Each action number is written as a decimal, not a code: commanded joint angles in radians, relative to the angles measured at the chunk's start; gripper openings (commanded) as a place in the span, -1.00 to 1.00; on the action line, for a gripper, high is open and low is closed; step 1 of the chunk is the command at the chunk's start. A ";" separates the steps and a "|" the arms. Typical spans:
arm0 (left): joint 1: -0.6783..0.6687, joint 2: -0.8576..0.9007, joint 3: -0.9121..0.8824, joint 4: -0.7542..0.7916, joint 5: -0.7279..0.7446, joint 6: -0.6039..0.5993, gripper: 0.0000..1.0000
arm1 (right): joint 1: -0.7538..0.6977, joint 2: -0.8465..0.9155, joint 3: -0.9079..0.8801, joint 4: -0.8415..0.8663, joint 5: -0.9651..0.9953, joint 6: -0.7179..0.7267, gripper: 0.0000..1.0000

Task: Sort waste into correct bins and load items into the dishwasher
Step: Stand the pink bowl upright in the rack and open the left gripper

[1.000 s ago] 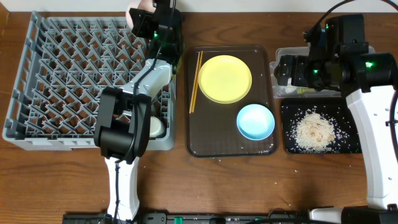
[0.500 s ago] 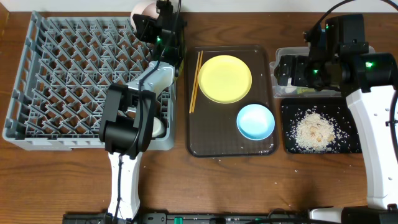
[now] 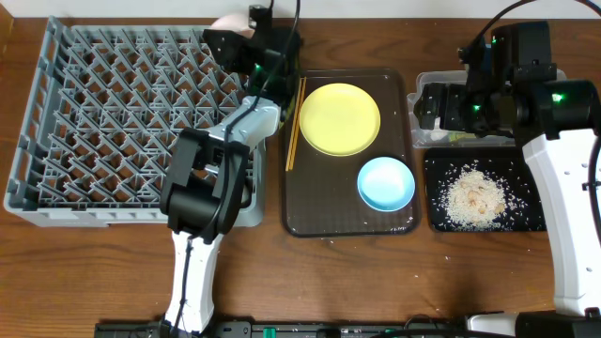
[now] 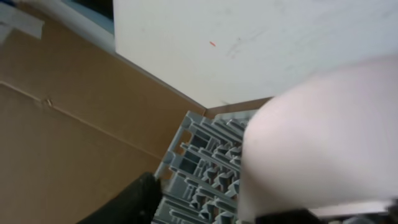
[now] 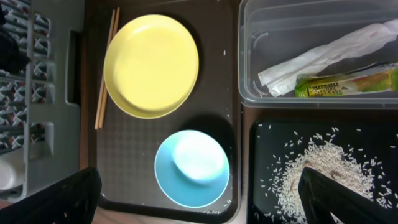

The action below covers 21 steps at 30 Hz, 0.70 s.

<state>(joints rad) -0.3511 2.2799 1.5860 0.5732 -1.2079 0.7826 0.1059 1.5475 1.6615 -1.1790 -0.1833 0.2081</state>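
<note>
My left gripper hovers over the far right corner of the grey dishwasher rack. Its jaws stand open. A white bowl leans by the right finger, and rack pegs show between it and the left finger. Overhead, that bowl sits at the rack's back edge. The yellow plate, blue bowl and chopsticks lie on the brown tray. My right gripper hangs open and empty above the clear tub. The wrapper and white paper lie in the clear tub.
Rice crumbs are heaped in the black tray, with a few grains on the brown tray and the table. A small white cup shows in the rack's near right corner. The left arm lies across the rack's right side.
The left arm swung right along the rack's far edge with the white bowl. Its jaws, shut before, have opened. The right arm has not moved.
</note>
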 commanded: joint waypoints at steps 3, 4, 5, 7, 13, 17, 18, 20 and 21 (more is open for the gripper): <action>-0.020 0.008 0.003 0.003 -0.034 -0.056 0.18 | 0.000 0.003 0.011 0.000 0.003 -0.003 0.99; -0.021 0.008 0.003 0.003 -0.034 -0.063 0.22 | 0.000 0.003 0.011 0.000 0.003 -0.003 0.98; -0.022 0.008 0.003 0.003 -0.035 -0.063 0.24 | 0.000 0.003 0.011 0.000 0.003 -0.003 0.99; -0.024 0.008 0.003 0.003 -0.035 -0.063 0.30 | 0.000 0.003 0.011 0.001 0.003 -0.003 0.99; -0.041 0.008 0.003 0.003 -0.035 -0.066 0.47 | 0.000 0.003 0.011 0.000 0.003 -0.003 0.98; -0.066 0.007 0.004 0.005 -0.020 -0.066 0.54 | 0.000 0.003 0.011 0.000 0.003 -0.003 0.98; -0.071 0.007 0.004 0.005 -0.007 -0.071 0.56 | 0.000 0.003 0.011 0.000 0.003 -0.003 0.99; -0.082 0.001 0.004 0.009 0.005 -0.079 0.59 | 0.000 0.003 0.011 0.000 0.003 -0.003 0.99; -0.087 -0.001 0.004 0.009 0.011 -0.081 0.61 | 0.000 0.003 0.011 0.000 0.003 -0.003 0.99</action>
<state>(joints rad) -0.4210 2.2799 1.5860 0.5739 -1.2095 0.7319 0.1059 1.5475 1.6615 -1.1786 -0.1829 0.2081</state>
